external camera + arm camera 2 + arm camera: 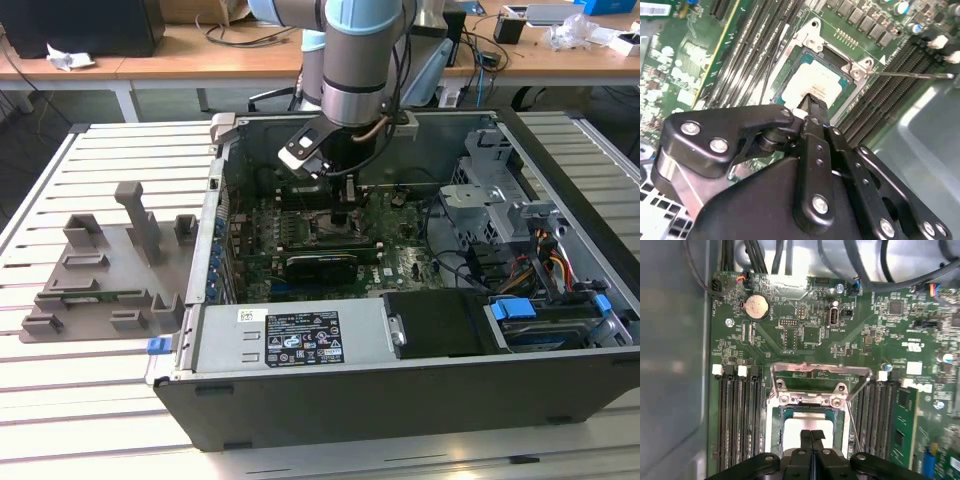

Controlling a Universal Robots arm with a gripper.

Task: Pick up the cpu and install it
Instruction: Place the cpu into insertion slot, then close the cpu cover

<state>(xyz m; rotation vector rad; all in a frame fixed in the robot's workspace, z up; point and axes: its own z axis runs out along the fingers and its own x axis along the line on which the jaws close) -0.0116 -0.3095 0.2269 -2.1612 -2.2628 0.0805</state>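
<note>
Gripper [811,433], fingers pressed together, hangs just over the cpu [796,425] seated in its socket [810,400].

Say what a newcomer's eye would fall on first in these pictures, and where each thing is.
A pale blue and grey arm reaching down into the open computer case, mid exterior view, strikes first. In the first wrist view the black gripper, fingers shut together, stands right over the silver cpu lying in its socket on the green motherboard. On the exterior view's left a grey holder block lies on the slatted table.
</note>
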